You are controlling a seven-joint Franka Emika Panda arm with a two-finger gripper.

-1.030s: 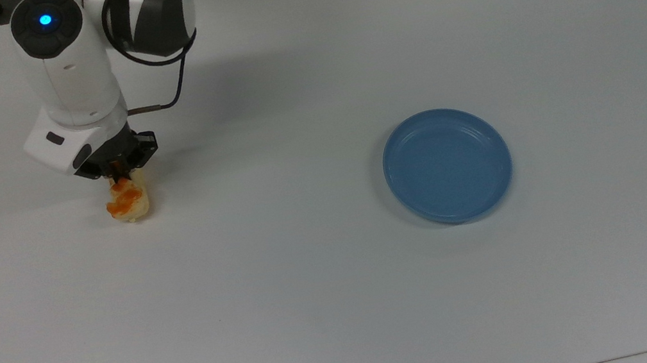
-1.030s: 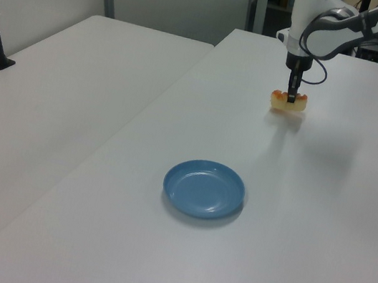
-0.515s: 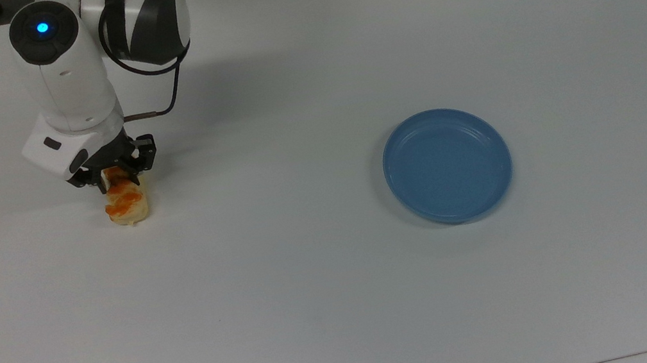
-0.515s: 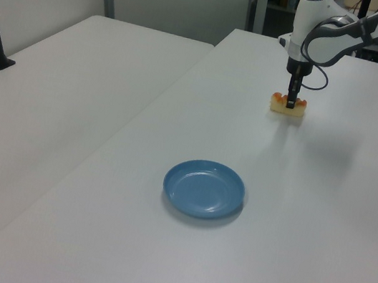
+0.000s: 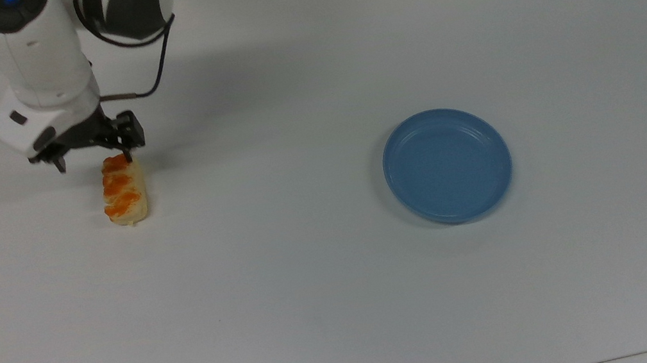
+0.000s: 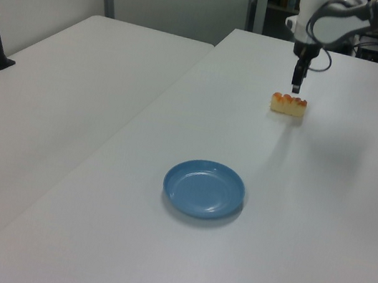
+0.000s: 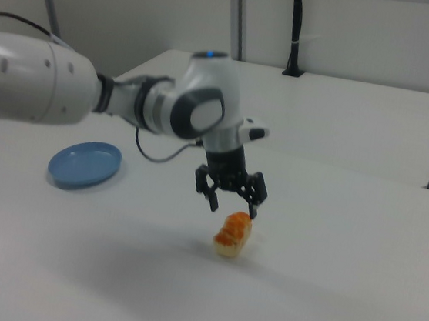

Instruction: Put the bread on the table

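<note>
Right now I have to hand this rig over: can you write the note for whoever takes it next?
End effector: open, holding nothing, just above the far end of the bread.
Bread: lying flat on the table, glazed side up, toward the top view's left, well apart from the blue plate, which holds nothing.
Done: bread is on the table and released.
Left: nothing to place; probably only lift the arm clear without nudging the bread.
</note>
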